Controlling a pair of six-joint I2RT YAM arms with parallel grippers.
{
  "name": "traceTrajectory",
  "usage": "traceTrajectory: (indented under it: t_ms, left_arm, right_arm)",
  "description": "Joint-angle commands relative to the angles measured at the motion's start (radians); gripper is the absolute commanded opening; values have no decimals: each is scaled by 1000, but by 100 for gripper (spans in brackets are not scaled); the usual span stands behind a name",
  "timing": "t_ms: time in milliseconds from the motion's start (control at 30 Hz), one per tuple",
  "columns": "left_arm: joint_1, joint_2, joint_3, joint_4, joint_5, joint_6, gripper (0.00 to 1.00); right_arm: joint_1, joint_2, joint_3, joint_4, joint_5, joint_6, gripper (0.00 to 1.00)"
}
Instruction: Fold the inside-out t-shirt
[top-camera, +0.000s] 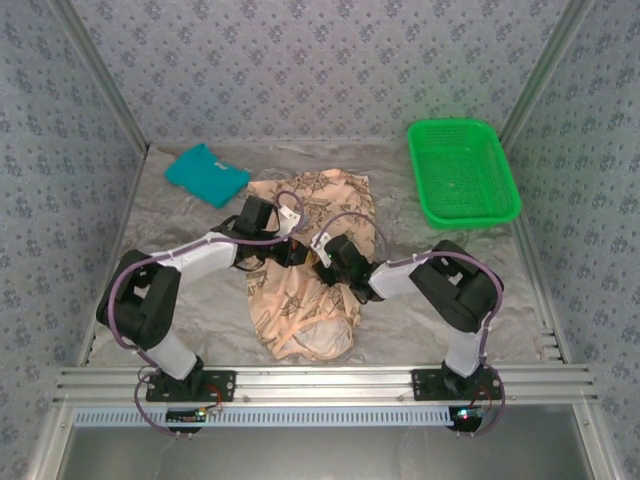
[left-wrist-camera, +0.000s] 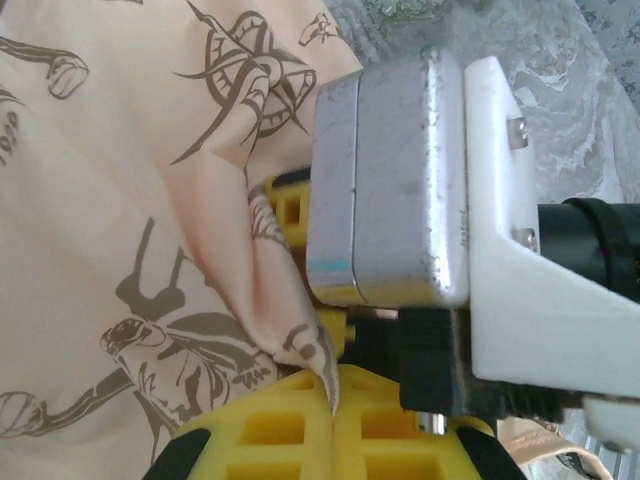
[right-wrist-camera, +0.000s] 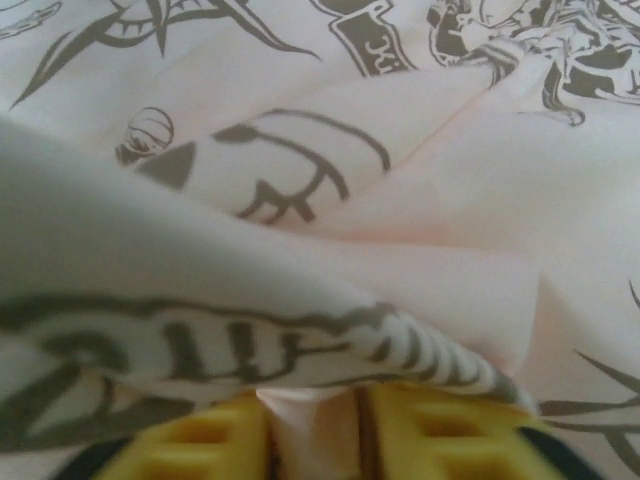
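The inside-out t-shirt (top-camera: 305, 300) lies crumpled mid-table, peach-beige with dark brown prints. Both grippers meet over its middle. My left gripper (top-camera: 291, 252) is shut on a thin fold of the t-shirt (left-wrist-camera: 120, 180); in the left wrist view the cloth's tip is pinched in the seam between the yellow fingers (left-wrist-camera: 270, 420) of that gripper (left-wrist-camera: 333, 400). Close to its right sits my right gripper (top-camera: 321, 263). In the right wrist view, pale t-shirt cloth (right-wrist-camera: 400, 230) fills the narrow gap between that gripper's (right-wrist-camera: 315, 435) yellow fingers (right-wrist-camera: 440, 430), and a printed fold drapes over their tips.
A folded teal shirt (top-camera: 206, 174) lies at the back left. A green basket (top-camera: 505, 185) stands at the back right. The right arm's silver and white wrist housing (left-wrist-camera: 400, 180) looms very close in the left wrist view. Patterned walls enclose the table.
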Motion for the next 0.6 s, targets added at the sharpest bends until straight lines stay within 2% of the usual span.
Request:
traceTrajectory:
  t_ms: [0, 33, 133, 167, 300, 433, 567]
  left_arm:
    - [9, -4, 52, 13, 54, -5, 0]
    - [13, -3, 54, 5, 46, -5, 0]
    - [34, 15, 81, -59, -33, 3, 0]
    - [41, 26, 90, -79, -61, 4, 0]
    - [49, 70, 107, -131, -234, 12, 0]
    - [50, 146, 119, -119, -248, -2, 0]
    - [50, 215, 105, -68, -256, -31, 0]
  right_arm:
    - [-14, -11, -38, 1, -127, -19, 3]
    - [-21, -37, -60, 23, -184, -45, 0]
    - [-59, -158, -125, 55, -440, -136, 0]
    - [-63, -197, -139, 49, -491, -161, 0]
    - [-64, -346, -170, -60, -593, -256, 0]
    - [-50, -453, -216, -125, -632, -302, 0]
    - [-60, -534, -282, -116, -646, -300, 0]
